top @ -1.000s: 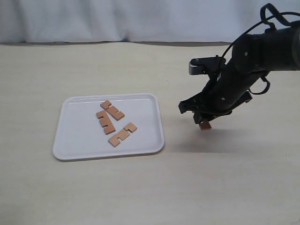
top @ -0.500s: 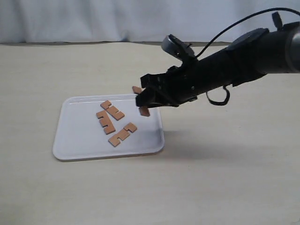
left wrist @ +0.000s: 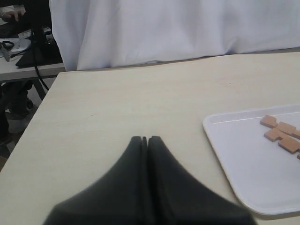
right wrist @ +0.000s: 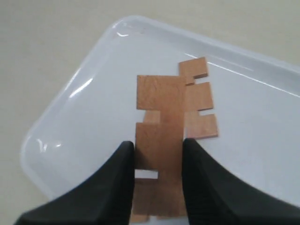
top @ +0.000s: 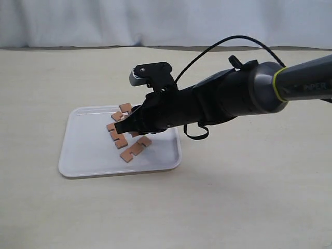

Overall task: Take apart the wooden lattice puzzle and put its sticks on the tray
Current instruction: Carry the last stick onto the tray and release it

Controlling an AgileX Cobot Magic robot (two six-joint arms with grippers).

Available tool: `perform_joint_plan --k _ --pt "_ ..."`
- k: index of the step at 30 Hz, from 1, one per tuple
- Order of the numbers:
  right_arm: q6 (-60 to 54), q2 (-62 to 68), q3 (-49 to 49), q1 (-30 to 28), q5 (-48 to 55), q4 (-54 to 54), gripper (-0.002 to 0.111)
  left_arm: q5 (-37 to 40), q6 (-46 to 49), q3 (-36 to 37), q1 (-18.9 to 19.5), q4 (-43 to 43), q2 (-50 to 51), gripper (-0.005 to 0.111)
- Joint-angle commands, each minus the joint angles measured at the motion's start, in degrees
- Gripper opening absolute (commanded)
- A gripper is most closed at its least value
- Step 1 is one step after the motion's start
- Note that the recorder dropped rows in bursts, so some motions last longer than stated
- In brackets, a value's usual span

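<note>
The white tray (top: 78, 155) lies left of centre on the table. Three reddish-brown notched sticks lie loose on it, one near its front (top: 134, 150), one in the middle (top: 117, 137) and one largely behind my arm. My right gripper (top: 127, 124) reaches across above them, shut on a fourth stick (right wrist: 159, 122) whose end (top: 125, 108) pokes out past the fingers. In the right wrist view that stick hangs over the tray (right wrist: 84, 117) and over another stick (right wrist: 199, 101). No assembled lattice shows. My left gripper (left wrist: 145, 139) is shut and empty, off the tray's (left wrist: 248, 159) side.
Bare beige table (top: 249, 187) surrounds the tray, with a white curtain (top: 155, 21) along the far edge. The right arm (top: 244, 96) stretches from the right edge over the table to the tray. The left wrist view shows the table's edge and clutter (left wrist: 23, 42) beyond it.
My right arm has swung from the table right of the tray to above the tray's middle, carrying the stick. The three sticks on the tray have not moved.
</note>
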Motion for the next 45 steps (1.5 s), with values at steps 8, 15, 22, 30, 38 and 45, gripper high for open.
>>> perform_joint_plan --k 8,15,22,30,38,45 --pt "-0.87 0.63 0.17 0.05 -5.48 0.59 0.01 -0.6 0.06 0.11 -0.12 0.15 -0.1 0.0" --pt "-0.87 1.13 -0.16 0.05 -11.38 0.59 0.025 -0.6 0.06 0.11 -0.12 0.15 -0.1 0.0" --pt "-0.09 1.02 -0.16 0.05 -14.35 0.59 0.074 -0.6 0.06 0.11 -0.12 0.15 -0.1 0.0" --pt "1.89 -0.1 -0.16 0.05 -5.57 -0.35 0.081 -0.6 0.06 0.11 -0.12 0.15 -0.1 0.0" --pt "25.89 -4.07 -0.16 -0.07 0.95 -29.61 0.029 -0.6 0.06 0.11 -0.12 0.15 -0.1 0.0" --pt "62.71 -6.35 -3.53 -0.21 27.01 -81.02 0.004 -0.6 0.06 0.11 -0.12 0.15 -0.1 0.0"
